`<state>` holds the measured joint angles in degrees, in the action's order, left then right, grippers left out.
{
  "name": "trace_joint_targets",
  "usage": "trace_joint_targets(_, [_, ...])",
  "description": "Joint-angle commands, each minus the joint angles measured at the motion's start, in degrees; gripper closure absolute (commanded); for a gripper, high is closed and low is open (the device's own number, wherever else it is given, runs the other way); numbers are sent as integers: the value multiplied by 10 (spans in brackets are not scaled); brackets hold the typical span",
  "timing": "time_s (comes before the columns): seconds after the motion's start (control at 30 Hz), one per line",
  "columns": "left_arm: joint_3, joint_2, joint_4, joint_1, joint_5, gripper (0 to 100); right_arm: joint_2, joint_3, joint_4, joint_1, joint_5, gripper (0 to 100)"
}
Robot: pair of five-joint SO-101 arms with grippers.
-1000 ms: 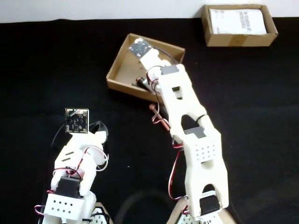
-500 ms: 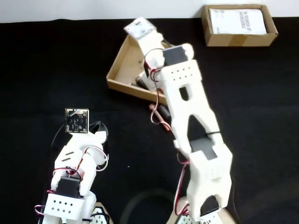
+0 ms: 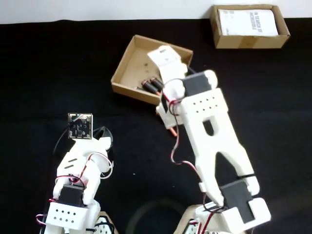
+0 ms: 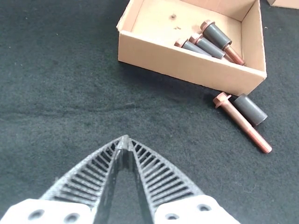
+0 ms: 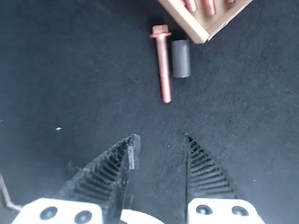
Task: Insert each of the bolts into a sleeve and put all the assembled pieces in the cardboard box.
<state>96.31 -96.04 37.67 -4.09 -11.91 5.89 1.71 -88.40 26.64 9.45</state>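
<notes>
1. The left gripper [image 4: 125, 140] has its fingers pressed together with nothing between them. It sits low over the black table [image 3: 58, 63], well apart from the parts. I judge it parked there so it does not crowd the other arm.
2. The cardboard box [image 3: 131, 63] lies open-topped near the table's middle. The assembled pieces [image 4: 212, 39] — at least 2, possibly 3 — lie side by side inside, against the wall nearest the loose parts.
3. Just outside that wall lie 1 bolt [image 5: 161, 65] and 1 sleeve [image 5: 181, 58], roughly parallel and just beside each other, but not joined. Whether they touch I cannot tell. This looks like the last pair to assemble.
4. The right gripper [image 5: 161, 138] hangs above the table near that pair, pointing toward it with its jaws parted and empty — a stance that suits picking up the bolt or the sleeve.
5. At the far right, a second box [image 3: 248, 41] holds a printed sheet [image 3: 248, 20], well apart from the work.
</notes>
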Motion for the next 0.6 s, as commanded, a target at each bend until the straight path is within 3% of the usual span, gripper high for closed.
trace_joint_targets(0.0, [13,4,-9,7,-3,990,29,111,107,-22,17,866])
trace_joint_targets(0.23, [13,4,-9,7,-3,990,-18,226,307,-36,75,866])
trace_joint_targets(0.57, [13,4,-9,7,-3,990,-151,146,369,-36,91,866])
